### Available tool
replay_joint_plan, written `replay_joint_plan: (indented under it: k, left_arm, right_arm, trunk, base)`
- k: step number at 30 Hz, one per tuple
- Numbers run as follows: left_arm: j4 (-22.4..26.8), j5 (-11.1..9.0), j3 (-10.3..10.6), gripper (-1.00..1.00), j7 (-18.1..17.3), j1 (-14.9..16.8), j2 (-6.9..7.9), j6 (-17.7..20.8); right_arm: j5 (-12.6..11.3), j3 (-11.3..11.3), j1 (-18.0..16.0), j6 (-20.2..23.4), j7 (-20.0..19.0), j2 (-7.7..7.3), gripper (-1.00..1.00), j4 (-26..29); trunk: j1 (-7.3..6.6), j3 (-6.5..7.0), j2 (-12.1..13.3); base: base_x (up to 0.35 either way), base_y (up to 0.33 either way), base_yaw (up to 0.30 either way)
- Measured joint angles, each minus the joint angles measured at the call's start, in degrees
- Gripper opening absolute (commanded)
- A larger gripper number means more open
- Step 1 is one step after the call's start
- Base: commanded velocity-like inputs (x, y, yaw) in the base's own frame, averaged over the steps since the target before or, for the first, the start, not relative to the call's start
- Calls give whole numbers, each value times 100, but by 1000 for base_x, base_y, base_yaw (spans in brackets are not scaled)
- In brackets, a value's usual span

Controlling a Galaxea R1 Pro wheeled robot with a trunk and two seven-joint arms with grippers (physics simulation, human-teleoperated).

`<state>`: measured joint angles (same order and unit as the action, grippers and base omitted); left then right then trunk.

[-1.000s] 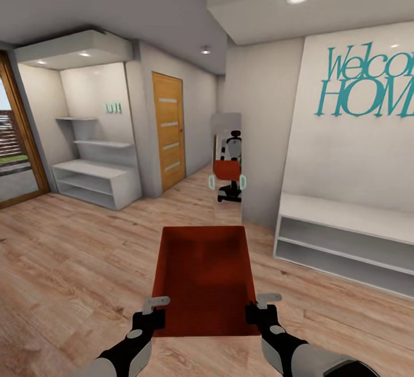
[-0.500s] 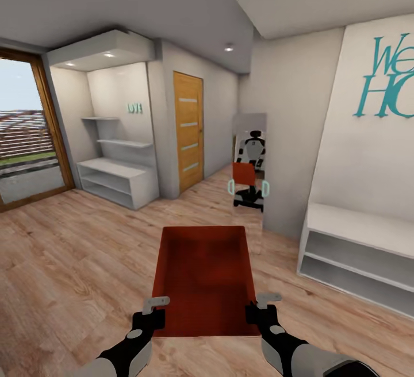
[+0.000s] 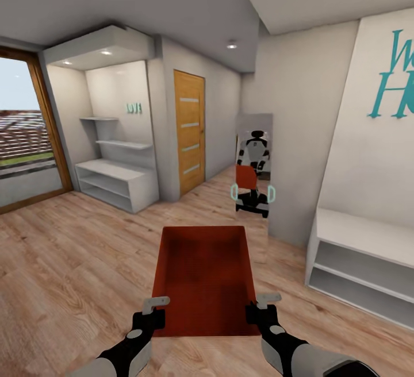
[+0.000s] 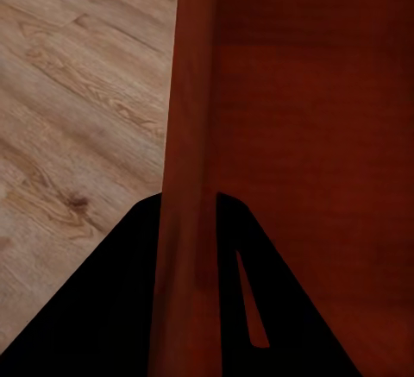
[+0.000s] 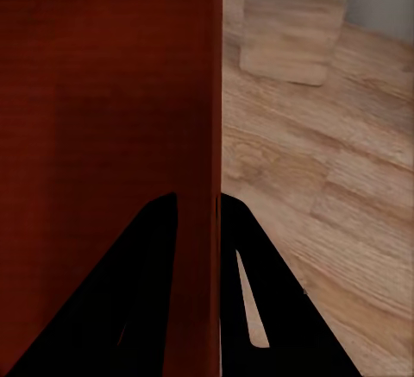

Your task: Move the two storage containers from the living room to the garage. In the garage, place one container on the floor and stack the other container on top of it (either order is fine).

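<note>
Container [image 3: 203, 273] carried over plank floor [image 3: 69, 273], long axis toward 12 o'clock; my left gripper [image 3: 150, 315] clamps its 9 o'clock wall, my right gripper [image 3: 260, 310] its 3 o'clock wall, both equally near.

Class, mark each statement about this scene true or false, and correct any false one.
1. The left tool and the right tool each grip a side wall of the storage container. True.
2. The container holds a stack of books. False: its inside is bare.
3. The floor under the robot is grey concrete. False: it is light wood plank.
4. A mirror ahead reflects the robot carrying the red bin. True.
5. The wooden door in the hallway stands wide open. False: it is shut.
</note>
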<state>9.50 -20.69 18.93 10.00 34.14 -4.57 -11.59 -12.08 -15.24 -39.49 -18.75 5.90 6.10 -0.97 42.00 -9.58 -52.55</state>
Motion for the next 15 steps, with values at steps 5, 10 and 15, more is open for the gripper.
replay_joint_plan:
  k: [5, 10, 15]
  left_arm:
    - [0, -1, 1, -100, 0, 0, 0, 0]
    - [0, 0, 0, -100, 0, 0, 0, 0]
    - [0, -1, 1, -100, 0, 0, 0, 0]
  right_arm:
    - [0, 1, 0, 0, -1, 0, -100, 0]
    - [-4, -2, 0, 0, -1, 0, -100, 0]
    - [8, 6, 0, 2, 1, 0, -100, 1]
  trunk:
    - [0, 0, 0]
    - [0, 0, 0]
    - [0, 0, 0]
  base:
    - [321, 0, 0]
    - [321, 0, 0]
    - [321, 0, 12]
